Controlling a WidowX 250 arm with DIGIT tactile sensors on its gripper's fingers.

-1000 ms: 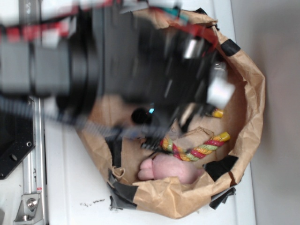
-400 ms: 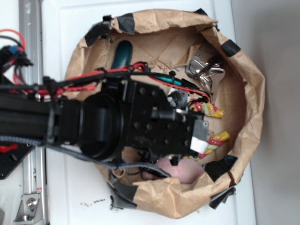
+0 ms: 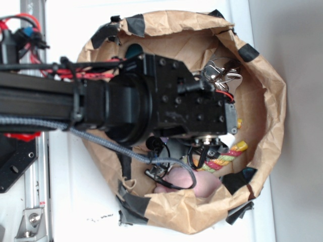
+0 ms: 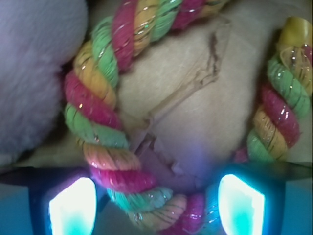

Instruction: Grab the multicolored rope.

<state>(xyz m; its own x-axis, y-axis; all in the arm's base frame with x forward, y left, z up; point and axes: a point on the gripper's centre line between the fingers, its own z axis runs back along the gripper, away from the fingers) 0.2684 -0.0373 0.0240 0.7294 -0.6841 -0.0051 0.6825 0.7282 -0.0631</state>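
Note:
The multicolored rope (image 4: 98,112), twisted red, yellow and green strands, lies in a U shape on the brown paper. Its bend sits between my two glowing pads (image 4: 73,208). My gripper (image 4: 156,203) is open, with one pad on each side of the bend and a gap on the left only. In the exterior view only the rope's yellow-tipped end (image 3: 229,154) shows past the black wrist block (image 3: 186,108), which hides the fingers.
A pink plush toy (image 4: 34,63) lies right beside the rope and also shows in the exterior view (image 3: 189,184). A dark green oval object (image 3: 133,50) and a shiny metal clip (image 3: 222,73) lie in the same taped paper bag (image 3: 270,101).
The arm has swung over the bag and settled above the rope, covering most of it. The rope, plush toy and bag have not moved.

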